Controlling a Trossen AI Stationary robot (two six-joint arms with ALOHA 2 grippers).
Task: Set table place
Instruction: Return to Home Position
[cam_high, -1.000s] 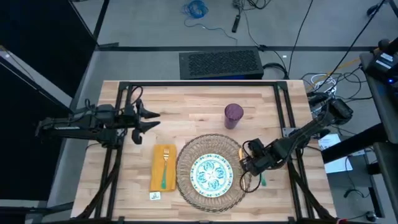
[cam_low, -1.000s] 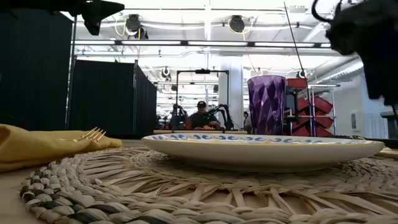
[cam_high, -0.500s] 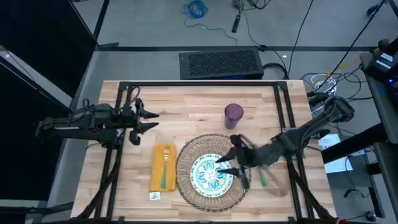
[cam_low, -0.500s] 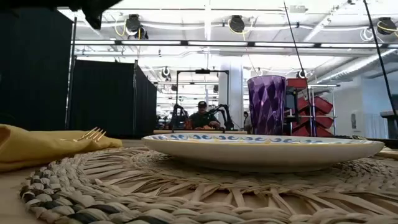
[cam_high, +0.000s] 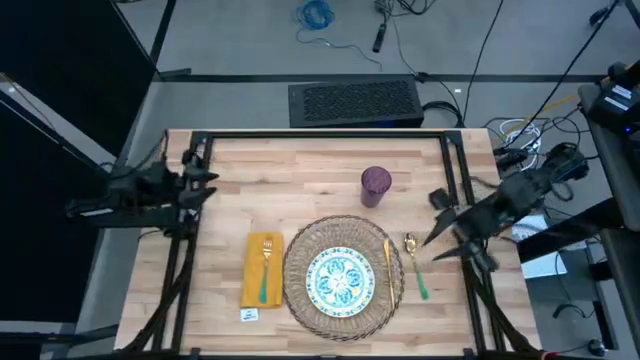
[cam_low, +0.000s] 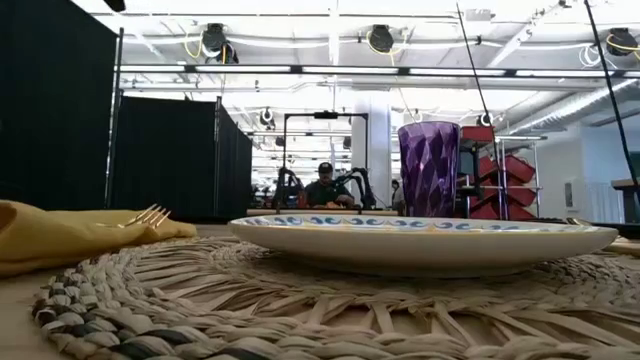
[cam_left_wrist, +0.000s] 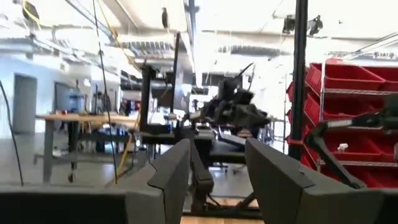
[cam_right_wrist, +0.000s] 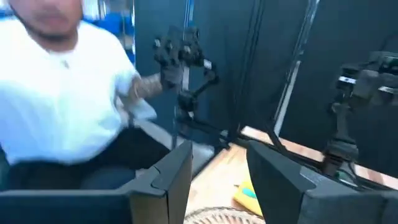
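Note:
On the table (cam_high: 300, 170) lies a round woven mat (cam_high: 300, 262) with a blue-green plate (cam_high: 342, 279) on it. In the low view the plate (cam_low: 420, 240) rests flat on the mat (cam_low: 250, 300). A mustard napkin (cam_high: 262, 268) left of the mat carries a gold fork (cam_high: 266, 262). A gold knife (cam_high: 389, 262) lies on the mat's right rim, and a green-handled spoon (cam_high: 415, 265) lies right of the mat. A purple cup (cam_high: 375, 185) stands upright behind it. My right gripper (cam_high: 440, 225) is open, raised near the table's right edge. My left gripper (cam_high: 200, 178) is open at the left edge.
The black table frame (cam_high: 320, 138) runs along the far edge and down both sides. A small white tag (cam_high: 249, 314) lies near the napkin's front end. A person in a white shirt (cam_right_wrist: 68, 93) shows beyond the table in the right wrist view. Bare wood lies between the cup and the left arm.
My right gripper, first low beside the mat's right rim, swung out over the plate, then drew back toward the table's right edge and rose. My left gripper has pulled back toward the left edge. The place setting has stayed where it was.

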